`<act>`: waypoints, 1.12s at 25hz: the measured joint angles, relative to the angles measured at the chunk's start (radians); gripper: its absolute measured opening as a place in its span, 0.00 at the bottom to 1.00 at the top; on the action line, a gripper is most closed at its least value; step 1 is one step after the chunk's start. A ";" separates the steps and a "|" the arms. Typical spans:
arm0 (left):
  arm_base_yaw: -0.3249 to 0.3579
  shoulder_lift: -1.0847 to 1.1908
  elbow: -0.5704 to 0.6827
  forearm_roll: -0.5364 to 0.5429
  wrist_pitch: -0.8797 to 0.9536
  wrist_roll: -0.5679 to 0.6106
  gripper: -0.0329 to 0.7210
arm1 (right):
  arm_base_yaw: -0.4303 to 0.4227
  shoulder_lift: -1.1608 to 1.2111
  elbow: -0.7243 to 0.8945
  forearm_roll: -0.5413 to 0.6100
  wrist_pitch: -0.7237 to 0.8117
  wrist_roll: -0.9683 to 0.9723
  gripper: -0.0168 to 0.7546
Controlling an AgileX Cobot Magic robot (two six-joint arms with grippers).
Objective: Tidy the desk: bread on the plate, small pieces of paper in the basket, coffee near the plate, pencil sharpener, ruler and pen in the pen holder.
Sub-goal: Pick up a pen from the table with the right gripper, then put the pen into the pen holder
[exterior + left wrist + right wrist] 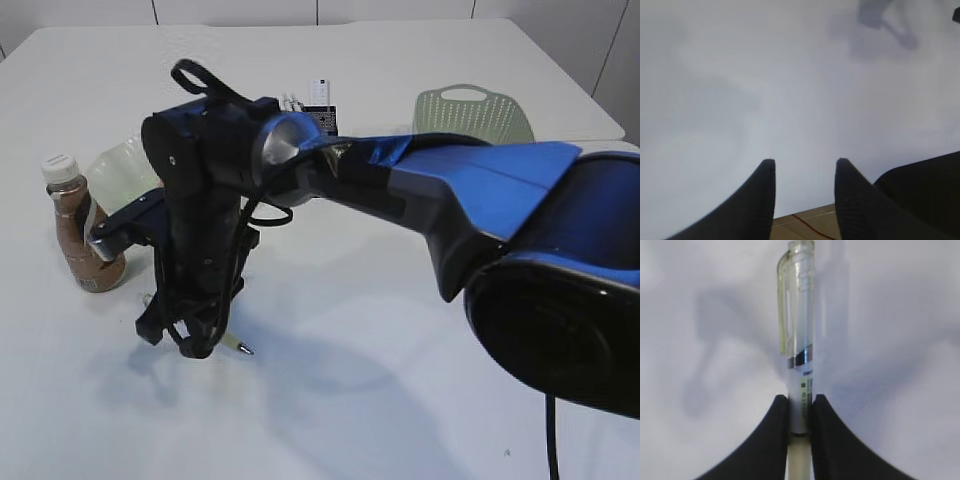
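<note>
**White tabletop, right gripper clamped on pen**

White matte tabletop [380, 330], flat and plain, soft shadows on it; pale wall panels behind the far edge.

Right arm [450, 190]: glossy blue shell over black joints, fills the right half of the exterior view and reaches left across the middle. Its black wrist points down at the tabletop.

Basket [472, 112]: pale sage-green plastic, perforated sides, handle slot, far right. Contents not visible.

Plate [122, 168]: translucent pale green, wavy rim, far left, mostly hidden behind the arm. Cannot tell what is in it.

Coffee [80, 225]: brown plastic bottle, white cap, swirled brown-and-white label, upright at left, just beside the plate on its near side.

Pen holder [322, 115]: black mesh, only its top shows behind the arm; items stick out of it, too small to identify.

Right gripper [800, 412]: black tapered fingers nearly closed, pinching the pen [799, 340] on its lower barrel. Pen is clear plastic with clip, metal band, small label. In the exterior view its tip [240, 347] pokes out below the gripper, close over the tabletop.

Left gripper [805, 167]: black curved fingers partly apart, nothing between them, over bare tabletop near its edge.
</note>
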 joint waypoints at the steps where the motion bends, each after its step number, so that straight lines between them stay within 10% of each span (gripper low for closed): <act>1: 0.000 0.000 0.000 -0.001 0.000 0.000 0.41 | 0.000 -0.012 0.000 -0.002 0.000 0.010 0.16; 28: 0.000 0.000 0.000 -0.004 -0.020 0.000 0.41 | -0.086 -0.346 0.003 -0.046 0.026 0.119 0.16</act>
